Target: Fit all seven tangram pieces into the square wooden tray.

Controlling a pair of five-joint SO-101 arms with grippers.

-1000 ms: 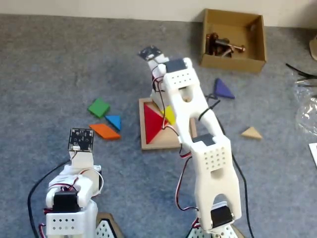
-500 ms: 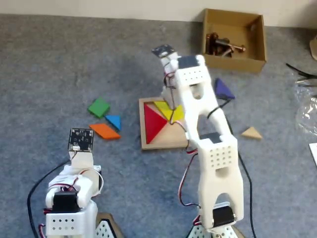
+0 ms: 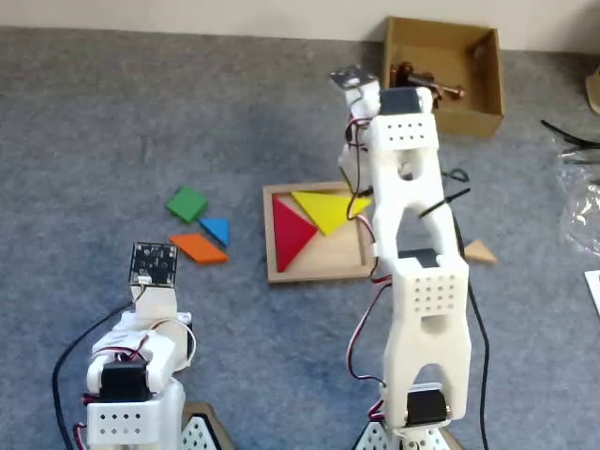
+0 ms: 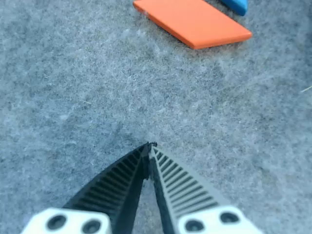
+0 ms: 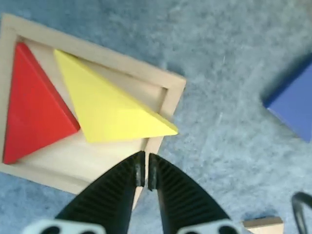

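Your right jaws are clenched on nothing and hang by the right rim of the tray (image 3: 314,274), mid frame. The yellow triangle (image 5: 109,109) lies in the tray beside the red triangle (image 5: 34,102). Its sharp tip seems to ride up on that rim, pointing at the jaws. Your left jaws, clenched too, sit well apart, near the orange piece (image 3: 197,247).

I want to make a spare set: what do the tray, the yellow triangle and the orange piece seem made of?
Tray: bare pale wood, matte, faint grain on its floor. Yellow triangle: likely painted wood, an even smooth coat over a thick slab; plastic cannot be ruled out. Orange piece: same look, even satin colour, crisp thick edges.
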